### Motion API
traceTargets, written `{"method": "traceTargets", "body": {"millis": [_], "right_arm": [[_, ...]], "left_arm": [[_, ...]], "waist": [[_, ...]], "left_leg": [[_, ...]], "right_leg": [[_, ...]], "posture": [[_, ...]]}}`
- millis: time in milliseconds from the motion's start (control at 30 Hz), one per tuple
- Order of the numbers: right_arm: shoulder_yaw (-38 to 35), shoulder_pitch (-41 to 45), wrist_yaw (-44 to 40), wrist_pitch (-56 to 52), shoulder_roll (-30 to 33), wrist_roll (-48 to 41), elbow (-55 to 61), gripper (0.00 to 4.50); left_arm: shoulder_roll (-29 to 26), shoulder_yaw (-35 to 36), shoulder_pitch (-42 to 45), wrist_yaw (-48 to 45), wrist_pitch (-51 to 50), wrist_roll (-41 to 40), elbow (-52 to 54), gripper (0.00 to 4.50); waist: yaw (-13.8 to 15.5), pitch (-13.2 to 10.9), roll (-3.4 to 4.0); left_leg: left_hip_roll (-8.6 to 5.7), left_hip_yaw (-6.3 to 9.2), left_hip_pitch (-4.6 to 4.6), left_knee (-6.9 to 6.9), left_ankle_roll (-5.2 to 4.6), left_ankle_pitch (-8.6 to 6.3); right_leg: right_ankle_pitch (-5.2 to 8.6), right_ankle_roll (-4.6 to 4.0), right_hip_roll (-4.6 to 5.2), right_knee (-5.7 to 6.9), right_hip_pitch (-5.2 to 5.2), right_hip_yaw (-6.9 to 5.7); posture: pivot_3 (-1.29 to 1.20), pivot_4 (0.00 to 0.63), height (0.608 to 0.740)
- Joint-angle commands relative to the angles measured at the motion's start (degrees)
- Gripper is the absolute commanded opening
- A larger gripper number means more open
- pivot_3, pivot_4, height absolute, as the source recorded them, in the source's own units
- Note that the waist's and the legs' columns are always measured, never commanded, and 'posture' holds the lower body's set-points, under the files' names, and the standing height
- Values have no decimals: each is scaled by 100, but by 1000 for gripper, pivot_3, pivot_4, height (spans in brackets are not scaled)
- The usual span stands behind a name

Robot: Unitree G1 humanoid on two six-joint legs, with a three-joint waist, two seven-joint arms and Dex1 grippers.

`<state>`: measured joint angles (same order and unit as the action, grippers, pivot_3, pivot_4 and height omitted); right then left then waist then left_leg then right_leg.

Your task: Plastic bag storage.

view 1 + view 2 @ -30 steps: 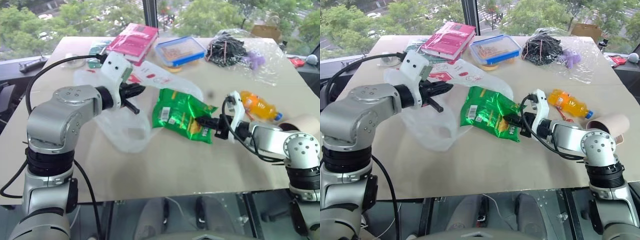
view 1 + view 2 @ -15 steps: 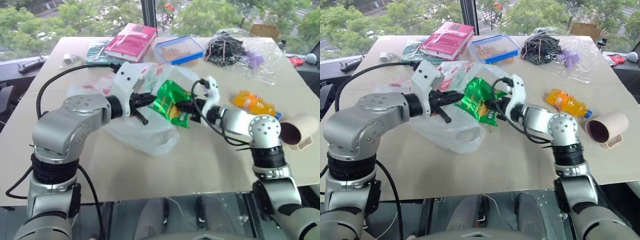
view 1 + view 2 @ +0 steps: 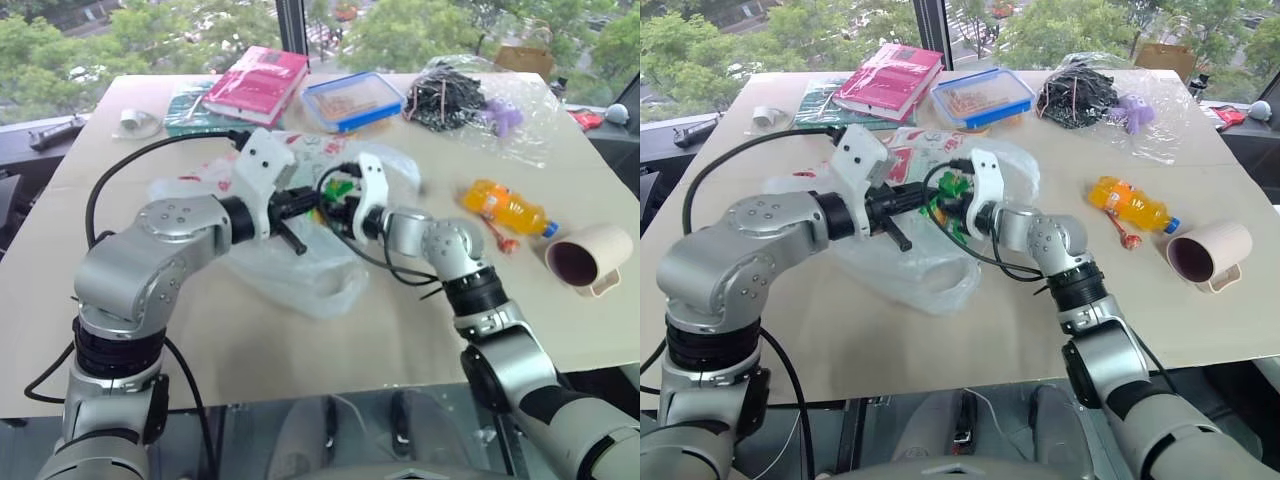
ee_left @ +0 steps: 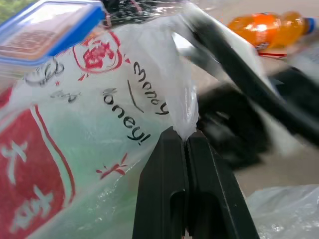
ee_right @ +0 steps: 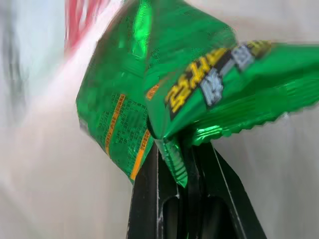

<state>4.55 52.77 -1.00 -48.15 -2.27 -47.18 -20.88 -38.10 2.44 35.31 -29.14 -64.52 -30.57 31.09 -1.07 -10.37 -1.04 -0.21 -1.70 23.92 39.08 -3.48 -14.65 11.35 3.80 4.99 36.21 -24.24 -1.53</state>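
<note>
The left gripper (image 4: pixel 185 144) is clamped on the rim of the plastic bag (image 3: pixel 290 275), which lies mid-table. The right gripper (image 5: pixel 172 154) pinches a green snack packet (image 5: pixel 164 99) at the bag's mouth; bare table (image 3: pixel 300 350) lies nearer the front edge.

plastic bag (image 4: pixel 99 124): black handwritten-style print reads "money!", with a second "money" line curving just above it, toward 1 o'clock. Red round stamp motif at 11 o'clock of that text and red square label with white characters at 8 o'clock, neither legible. green snack packet (image 5: pixel 199 94): yellow characters and small print, blurred, unreadable. No other readable text on the table items.
</note>
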Motion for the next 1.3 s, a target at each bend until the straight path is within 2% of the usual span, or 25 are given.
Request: {"method": "traceTargets", "body": {"millis": [33, 167, 200, 233, 333, 367, 500, 533, 700, 933, 1000, 1100, 1133, 1233, 1300], "right_arm": [[-357, 505, -459, 865, -308, 423, -688, 53], [-354, 807, -974, 1675, -524, 1092, -1752, 53], [-296, 833, -1114, 1892, -521, 1281, -1935, 485], [-300, 864, -1247, 2051, -530, 1433, -2086, 485], [-357, 813, -1450, 2186, -477, 1680, -2025, 1624], [-307, 686, -1504, 2109, -377, 1774, -1755, 2211], [-139, -10, -1639, 1557, 14, 1900, -218, 4107], [-49, -233, -1693, 1406, 166, 1916, 329, 4386], [-35, -1157, -1742, 433, 961, 1591, 2929, 4386], [-423, -1652, -1667, -541, 2135, 1429, 4755, 4386], [-655, -1769, -1738, -706, 2457, 1313, 5013, 4386], [-842, -1962, -1852, -914, 3435, 1643, 5243, 4386], [-745, -2106, -2041, -868, 4000, 1885, 5171, 4386], [-549, -2532, -2615, -508, 5248, 2430, 4494, 4386], [-469, -2572, -2878, -232, 5545, 2622, 3829, 4386]], "left_arm": [[9, 111, -139, -23, 13, -179, 390, 0], [21, 146, -248, 11, 17, -220, 453, 0], [38, 160, -264, 41, 29, -217, 446, 0], [60, 179, -277, 61, 54, -228, 425, 0], [80, 157, -266, 162, 145, -127, 311, 0], [137, 195, -227, 222, 152, -110, 216, 0], [371, 333, -104, 465, 154, -65, -68, 0], [420, 358, -76, 517, 163, -53, -124, 0], [785, 591, 107, 792, 144, -101, -503, 0], [1108, 673, 364, 830, 239, -147, -1081, 0], [1133, 624, 427, 794, 299, -129, -1194, 0], [1143, 523, 519, 720, 407, -93, -1332, 0], [1153, 503, 543, 711, 430, -92, -1360, 0], [1172, 440, 582, 688, 500, -76, -1415, 0], [1171, 387, 590, 671, 548, -54, -1427, 0]], "waist": [[-8, 0, 2], [-9, -1, 2], [-8, -1, 3], [-5, -1, 3], [-4, -2, 4], [-4, -2, 4], [26, -1, 4], [31, -1, 4], [29, -2, 4], [39, -1, 3], [66, -1, 3], [91, -1, 3], [97, -1, 2], [154, -1, 1], [142, -1, 1]], "left_leg": [[-1, -1, -2, -1, 1, 0], [-3, -1, -2, -2, 1, 0], [-4, -2, -2, -3, 2, 0], [-3, 0, -2, -6, 2, 0], [-5, 0, -2, -8, 4, 1], [-6, 0, -2, -8, 4, 1], [-6, 3, -2, -10, 6, 2], [-6, 3, -2, -10, 6, 2], [-6, 3, -1, -12, 6, 2], [-6, 1, -7, -12, 6, 4], [-7, 1, -7, -9, 6, 4], [-12, 0, -2, -7, 2, 2], [-13, 1, -1, -7, -2, 0], [-15, 0, 2, -6, -11, -6], [-13, -2, 1, -5, -13, -6]], "right_leg": [[0, 0, 0, 1, 0, 1], [0, 0, 2, -1, 0, 1], [0, 0, 2, -1, 0, 2], [0, -1, 2, -1, -1, 1], [0, -1, 2, -2, -1, 1], [0, -1, 3, -2, -1, 1], [0, -1, 5, -2, 0, -1], [0, -1, 5, -2, 0, -1], [0, -1, 8, -2, -1, 0], [1, -1, 5, 8, 0, -1], [0, -1, 7, 7, 1, -1], [0, 0, 13, 3, 2, -1], [0, 0, 15, -1, 3, -2], [0, 1, 16, -14, 8, -5], [0, 1, 13, -28, 15, -5]], "posture": [[0, 150, 740], [0, 150, 740], [0, 150, 740], [0, 150, 740], [0, 150, 740], [0, 150, 740], [0, 150, 740], [0, 150, 740], [0, 150, 740], [0, 150, 740], [0, 150, 740], [0, 150, 740], [0, 150, 740], [0, 150, 740], [0, 150, 740]]}}
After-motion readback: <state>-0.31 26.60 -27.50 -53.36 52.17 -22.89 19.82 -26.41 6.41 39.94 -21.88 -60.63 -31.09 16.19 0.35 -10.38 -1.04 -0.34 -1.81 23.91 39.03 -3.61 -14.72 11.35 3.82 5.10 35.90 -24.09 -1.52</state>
